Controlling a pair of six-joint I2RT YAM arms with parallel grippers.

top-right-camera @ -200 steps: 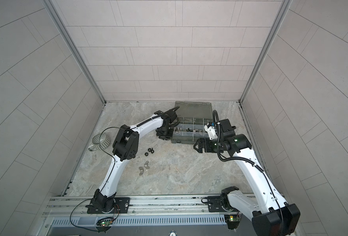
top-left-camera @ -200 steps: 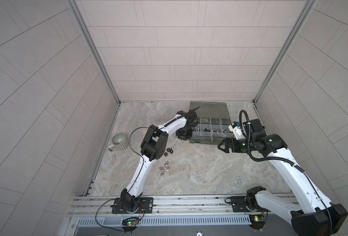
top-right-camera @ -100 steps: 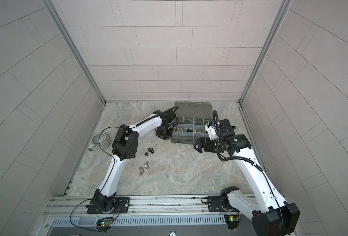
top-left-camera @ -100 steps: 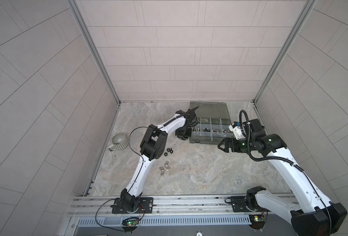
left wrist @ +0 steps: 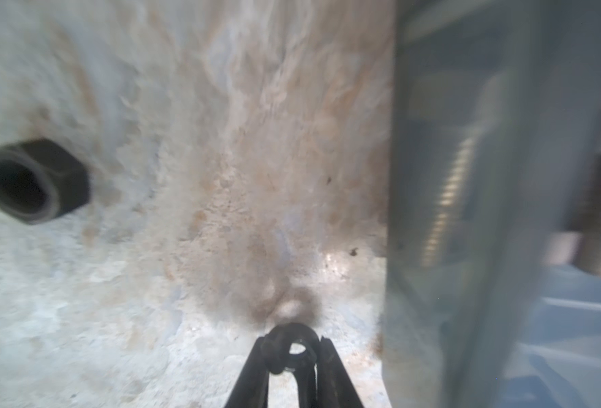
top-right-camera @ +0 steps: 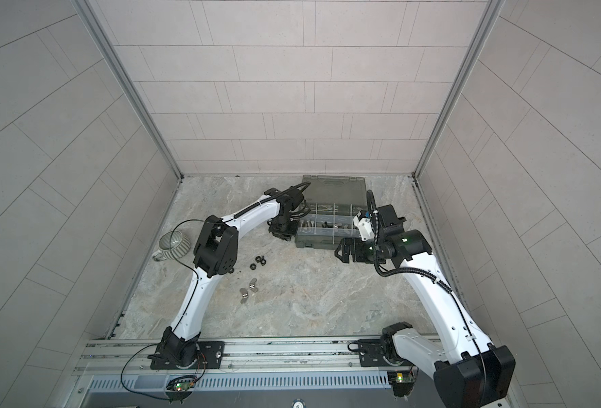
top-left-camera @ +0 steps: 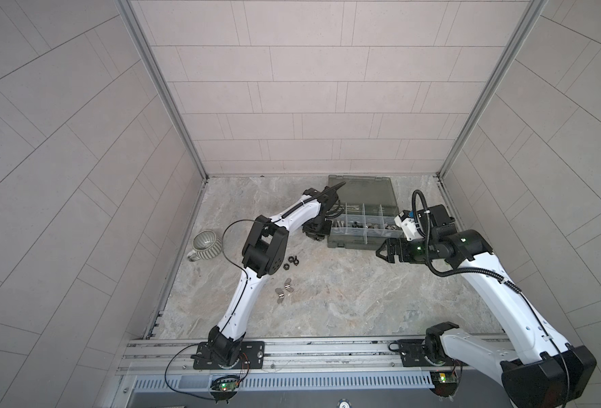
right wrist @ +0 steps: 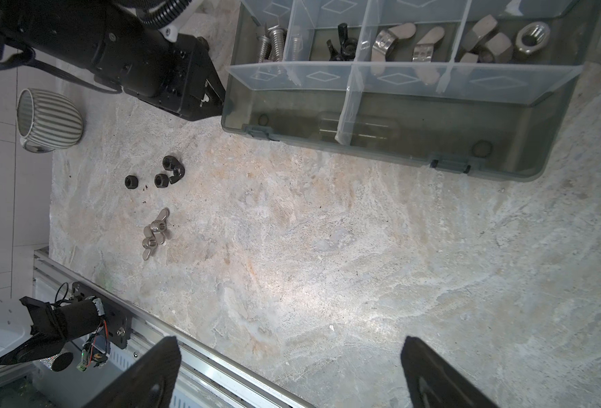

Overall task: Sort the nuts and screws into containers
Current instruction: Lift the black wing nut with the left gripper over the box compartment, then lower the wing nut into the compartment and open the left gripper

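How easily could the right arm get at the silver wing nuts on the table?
Probably yes: the right claw is open, empty, and only bare table lies between it and the silver wing nuts.

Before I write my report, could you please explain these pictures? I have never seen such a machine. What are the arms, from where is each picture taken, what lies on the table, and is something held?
This is a robot with two white arms, and each arm ends in a two-fingered gripper. Both top views look down on the whole marble table. The other two pictures come from a small camera on each wrist, so they show things from very near.

The left gripper is shut on a small black nut, close beside the grey organizer box. The right gripper is open and holds nothing.

Inside the box, the compartments hold screws and sorted nuts. On the table lie loose black nuts, silver wing nuts and a ribbed mug.
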